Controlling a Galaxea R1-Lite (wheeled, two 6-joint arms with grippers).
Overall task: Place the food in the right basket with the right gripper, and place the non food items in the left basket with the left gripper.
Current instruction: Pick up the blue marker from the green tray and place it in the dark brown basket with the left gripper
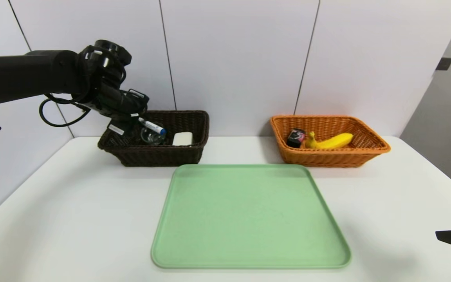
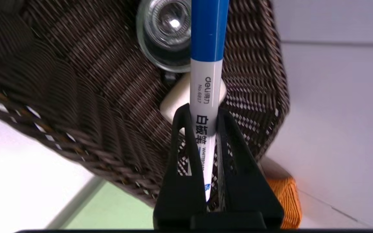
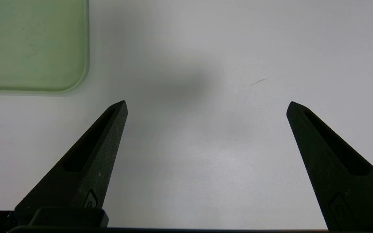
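Clamping the whiteboard marker (image 2: 206,97), left gripper (image 2: 202,113) hangs over the brown basket (image 1: 194,117).

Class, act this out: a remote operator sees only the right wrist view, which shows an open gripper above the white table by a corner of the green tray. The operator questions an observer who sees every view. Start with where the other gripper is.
Operator: Where is the left gripper?
Observer: The left gripper is above the dark basket, shut on a whiteboard marker with a blue cap.
Operator: Where is the food?
Observer: A banana lies in the orange basket, beside a dark packet.
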